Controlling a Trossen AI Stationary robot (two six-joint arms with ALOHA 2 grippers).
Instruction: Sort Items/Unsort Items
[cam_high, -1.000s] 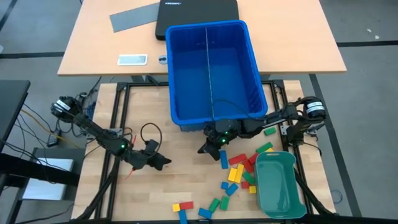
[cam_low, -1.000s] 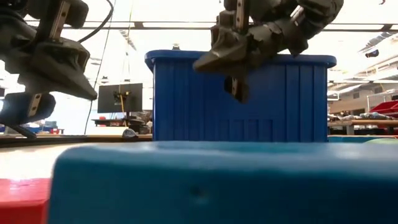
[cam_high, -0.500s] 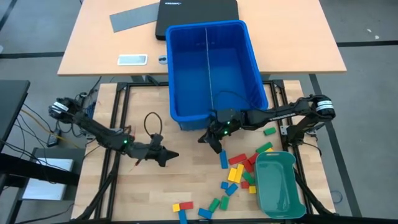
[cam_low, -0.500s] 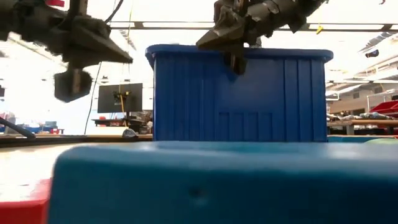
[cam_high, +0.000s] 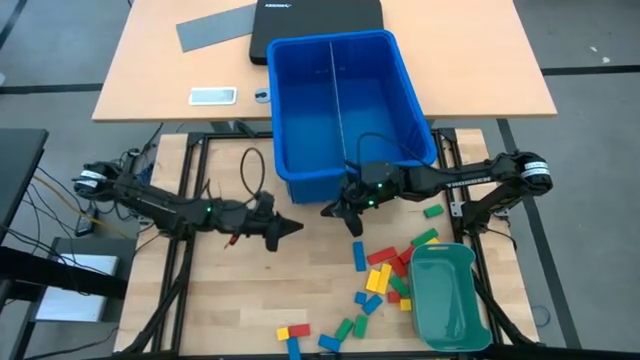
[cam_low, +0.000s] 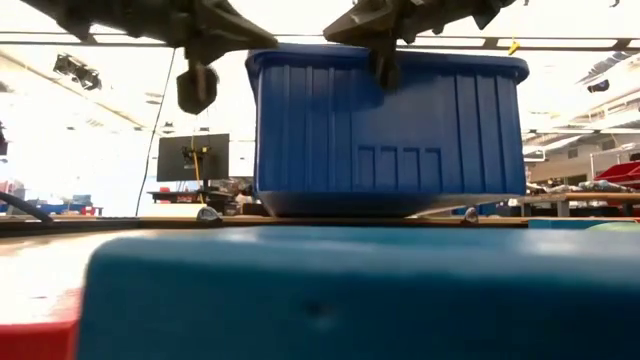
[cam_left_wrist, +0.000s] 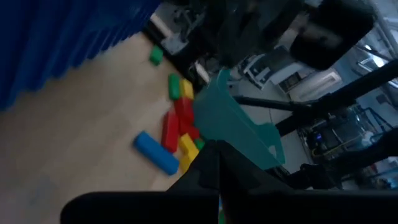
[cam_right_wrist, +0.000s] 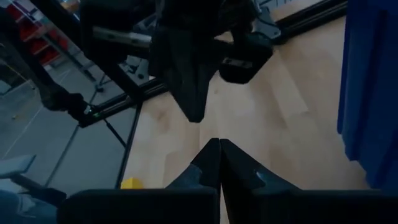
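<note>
My left arm reaches in high from the table's left edge, stretched almost flat above the pale wooden tabletop (cam_high: 250, 290), and my left gripper (cam_high: 292, 227) ends just off the near left corner of the big blue ribbed plastic bin (cam_high: 340, 105). Its two dark fingers are pressed together with nothing between them. My right arm comes in from the right edge, likewise stretched out and lying along the bin's near wall, and my right gripper (cam_high: 330, 210) points at the left one; the two tips stand near each other but apart. Its fingers (cam_right_wrist: 211, 163) are pressed together too, and empty.

The small rectangular toy blocks (cam_high: 385, 275) lie loose on the wood, on the near side of both grippers and untouched. Most crowd in a heap of red, yellow, green and blue against the left side of the teal-green oblong plastic tray (cam_high: 450, 295), which stands at the table's near right. A single blue block (cam_high: 359, 256) lies at the heap's left edge, a single green block (cam_high: 433, 211) lies apart by my right arm, and a few more are scattered toward the near edge. The blocks are smooth, glossy and round-edged. The bin has upright ribs on its walls and a thin divider down its middle.
</note>
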